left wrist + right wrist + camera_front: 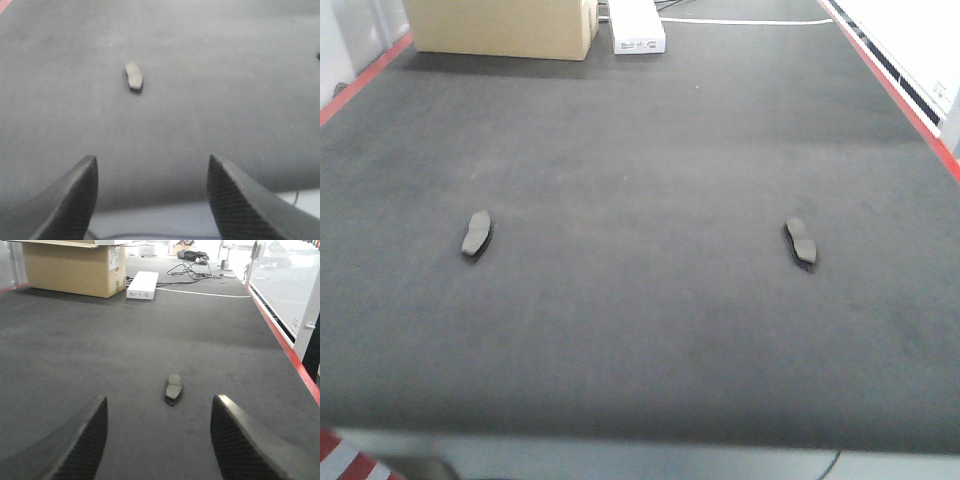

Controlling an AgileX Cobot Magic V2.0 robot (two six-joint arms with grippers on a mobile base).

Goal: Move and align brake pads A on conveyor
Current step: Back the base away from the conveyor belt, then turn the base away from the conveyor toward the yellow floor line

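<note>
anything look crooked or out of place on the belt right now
The left brake pad tilts its far end rightward, the right brake pad leftward, so they mirror, not match. A cardboard box and white box sit far down the conveyor.

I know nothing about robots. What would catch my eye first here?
A wide dark belt with red edges fills the scene; two small curved pads lie on it far apart, the left pad and the right pad. A cardboard box and a white box sit at its far end. The left pincer and the right pincer are open, each facing one pad.
</note>
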